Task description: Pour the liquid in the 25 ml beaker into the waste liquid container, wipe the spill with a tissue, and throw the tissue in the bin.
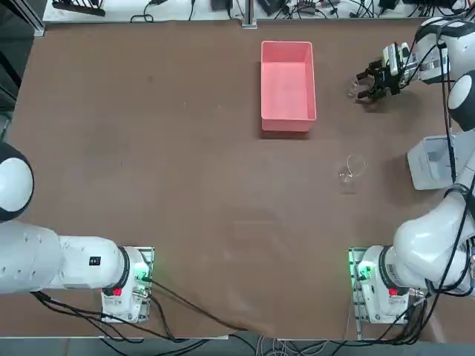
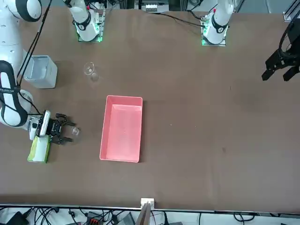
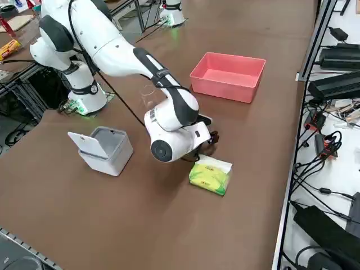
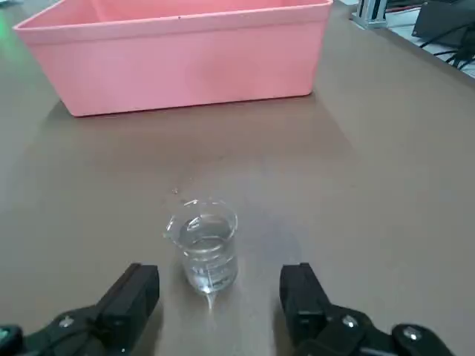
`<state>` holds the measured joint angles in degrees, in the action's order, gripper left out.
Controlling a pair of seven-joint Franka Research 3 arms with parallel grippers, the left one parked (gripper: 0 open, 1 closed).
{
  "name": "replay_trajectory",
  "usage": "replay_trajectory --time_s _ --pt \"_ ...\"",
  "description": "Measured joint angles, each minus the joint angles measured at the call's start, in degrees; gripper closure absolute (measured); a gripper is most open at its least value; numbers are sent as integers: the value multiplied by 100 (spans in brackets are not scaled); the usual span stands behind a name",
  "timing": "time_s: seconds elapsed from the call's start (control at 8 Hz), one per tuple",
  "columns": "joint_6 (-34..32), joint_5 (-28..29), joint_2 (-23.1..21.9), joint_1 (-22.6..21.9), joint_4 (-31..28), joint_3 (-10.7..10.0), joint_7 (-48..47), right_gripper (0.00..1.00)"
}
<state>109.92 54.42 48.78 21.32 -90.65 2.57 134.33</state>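
Now rt claw open, flanking 25 ml beaker

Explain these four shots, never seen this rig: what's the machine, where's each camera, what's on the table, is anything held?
Two white robot arms sit side by side at a brown table; only the right one works. One camera looks down from overhead, one faces the robot across the table, one stands raised at its right, one rides the working wrist.

On the table: a pink rectangular plastic tray, a tiny clear glass beaker with liquid, a larger clear glass beaker, a grey lidded bin and a green tissue pack.

Nothing is held. The right gripper is open, low over the table, with the tiny beaker standing free between its black fingers.
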Motion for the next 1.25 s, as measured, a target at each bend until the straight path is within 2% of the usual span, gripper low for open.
replay_trajectory --time_s 1.25 --pt "0 186 32 -230 1 2 21 0"
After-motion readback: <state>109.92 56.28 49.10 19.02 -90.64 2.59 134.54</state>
